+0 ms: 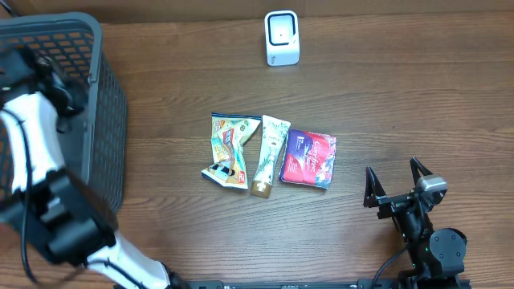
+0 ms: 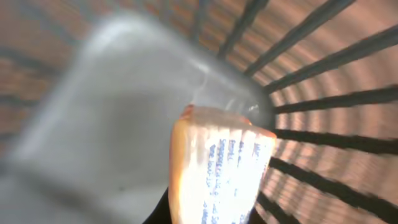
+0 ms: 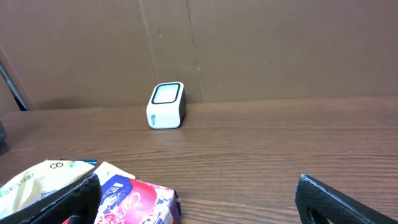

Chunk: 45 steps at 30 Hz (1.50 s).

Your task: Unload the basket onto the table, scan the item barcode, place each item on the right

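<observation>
Left jaws are pressed together on a flat packet (image 2: 217, 168), orange at its edge with blue print on a white face, and pinch it by its lower end. The left wrist view shows the dark fingertips (image 2: 157, 216) only at the very bottom of the frame, on either side of the packet. This packet, the item in hand, is inside the dark mesh basket (image 1: 112, 104) at the left side of the table (image 1: 418, 88). The basket's bars (image 2: 336, 99) fan out behind it, and the blurred grey floor of the basket lies beyond it. From overhead the left arm (image 1: 32, 136) reaches over the basket rim. Its end is blurred and the packet itself is hidden there.

Right jaws are spread wide and hold nothing. They sit near the table's front right, well apart from everything else.

The white scanner (image 1: 282, 38) stands upright at the far side of the table, in front of a brown cardboard wall (image 3: 280, 43). Near the middle of the table three other items lie side by side. A green and yellow pouch (image 1: 227, 151) is on the left, a cream tube (image 1: 269, 155) lies close against it, and a red and purple pack (image 1: 309, 158) lies just beside the tube.
</observation>
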{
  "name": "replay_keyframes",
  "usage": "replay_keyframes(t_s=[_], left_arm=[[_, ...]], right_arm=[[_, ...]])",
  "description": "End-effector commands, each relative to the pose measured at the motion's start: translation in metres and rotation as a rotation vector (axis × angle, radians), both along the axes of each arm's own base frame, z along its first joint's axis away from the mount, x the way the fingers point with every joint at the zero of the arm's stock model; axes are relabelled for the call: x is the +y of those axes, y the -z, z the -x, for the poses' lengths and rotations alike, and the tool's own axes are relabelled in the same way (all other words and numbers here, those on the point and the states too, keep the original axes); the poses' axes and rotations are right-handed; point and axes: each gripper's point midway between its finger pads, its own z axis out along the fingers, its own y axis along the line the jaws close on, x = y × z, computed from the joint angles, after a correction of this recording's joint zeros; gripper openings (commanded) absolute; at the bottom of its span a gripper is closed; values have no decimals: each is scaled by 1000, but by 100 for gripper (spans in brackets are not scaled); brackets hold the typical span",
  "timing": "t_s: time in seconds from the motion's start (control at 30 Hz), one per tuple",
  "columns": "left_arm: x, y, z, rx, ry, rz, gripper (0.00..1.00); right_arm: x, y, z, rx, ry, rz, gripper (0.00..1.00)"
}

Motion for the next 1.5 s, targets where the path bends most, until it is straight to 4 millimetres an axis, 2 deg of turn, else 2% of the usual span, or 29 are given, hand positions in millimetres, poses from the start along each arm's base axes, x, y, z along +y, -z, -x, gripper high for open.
replay_keyframes(t_s=[0.0,0.07,0.17,0.3,0.33,0.43,0.63,0.73,0.9,1.07,1.27,1.37,1.47], left_arm=[[-10,-110,30,-196,-107,-46,4],[-22,-131,49,-220,-134,-33,4],[-53,-153,73,-247,-116,31,4],[-122,-171,85,-286,80,183,4],[-148,-175,85,-293,185,218,4],[-197,-172,87,-257,365,273,4],[-282,-132,100,-71,579,365,4],[-325,-98,110,34,691,392,4],[-368,-31,122,219,713,369,4],[-403,17,120,285,756,324,4],[-413,61,109,354,675,222,4],[-419,82,109,399,684,196,10],[-419,99,111,448,681,189,21]], right_arm=[[0,2,0,-3,3,3,100],[0,2,0,-3,3,4,100],[0,2,0,-3,3,3,100],[0,2,0,-3,3,3,100],[0,2,0,-3,3,3,100],[0,2,0,-3,3,3,100],[0,2,0,-3,3,4,100],[0,2,0,-3,3,3,100],[0,2,0,-3,3,3,100],[0,2,0,-3,3,4,100],[0,2,0,-3,3,4,100],[0,2,0,-3,3,3,100],[0,2,0,-3,3,3,100]])
